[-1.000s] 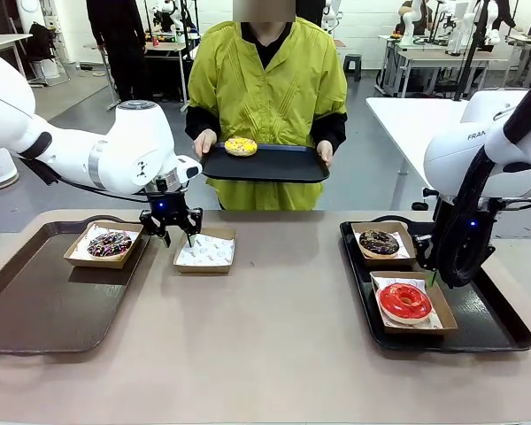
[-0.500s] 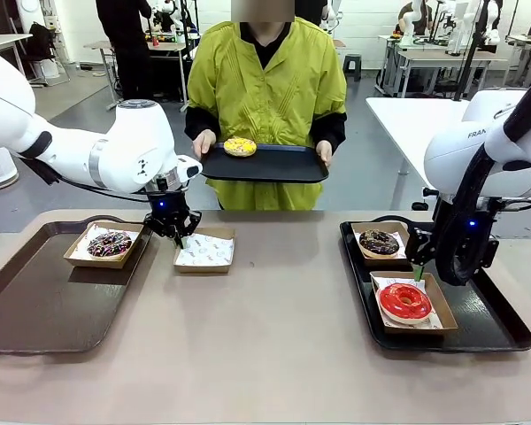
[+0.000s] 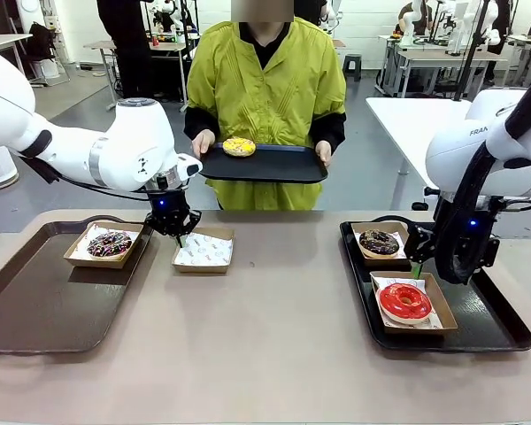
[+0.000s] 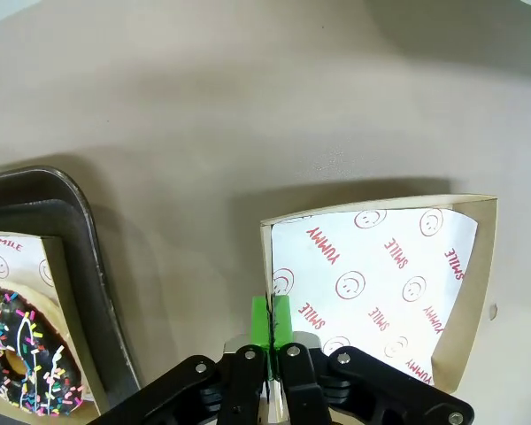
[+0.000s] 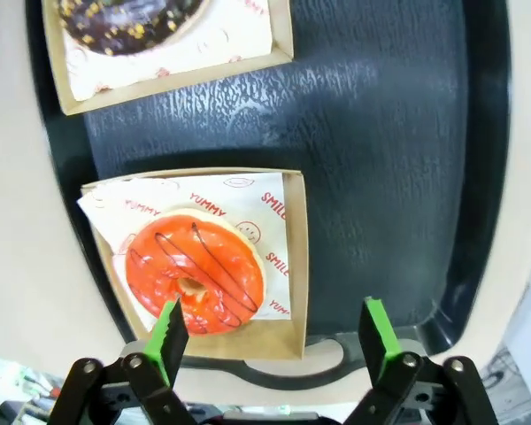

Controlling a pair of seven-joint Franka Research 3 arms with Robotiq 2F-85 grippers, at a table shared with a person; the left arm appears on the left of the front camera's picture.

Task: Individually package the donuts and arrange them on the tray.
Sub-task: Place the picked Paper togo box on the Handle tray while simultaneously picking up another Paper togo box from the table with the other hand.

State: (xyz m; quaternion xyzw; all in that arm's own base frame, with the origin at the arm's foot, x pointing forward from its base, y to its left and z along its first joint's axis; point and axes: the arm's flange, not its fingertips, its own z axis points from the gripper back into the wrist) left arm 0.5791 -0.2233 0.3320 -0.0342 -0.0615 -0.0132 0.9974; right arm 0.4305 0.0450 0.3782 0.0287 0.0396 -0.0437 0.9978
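Left tray (image 3: 35, 310): dark, on the tabletop (image 3: 265, 372); one cardboard box at its far end holds the chocolate donut with pink-white sprinkles (image 3: 110, 244), the near stretch bare.
Empty box (image 3: 203, 251): paper-lined, on the tabletop just right of the left tray, nothing in it.
Left pincer (image 4: 271, 320): green pads pressed together on the empty box's near-left wall, at its rim.
Right tray (image 3: 491, 323): two boxes; far one holds the dark chocolate donut (image 3: 379, 242), near one the red donut (image 3: 404, 302); right strip bare.
Right pincer (image 5: 272, 332): spread wide, above the red donut's box edge.
Person's tray (image 3: 274, 165): held in both hands beyond the tabletop, carrying the yellow donut (image 3: 239, 146).
Open room: broad bare tabletop between the trays.
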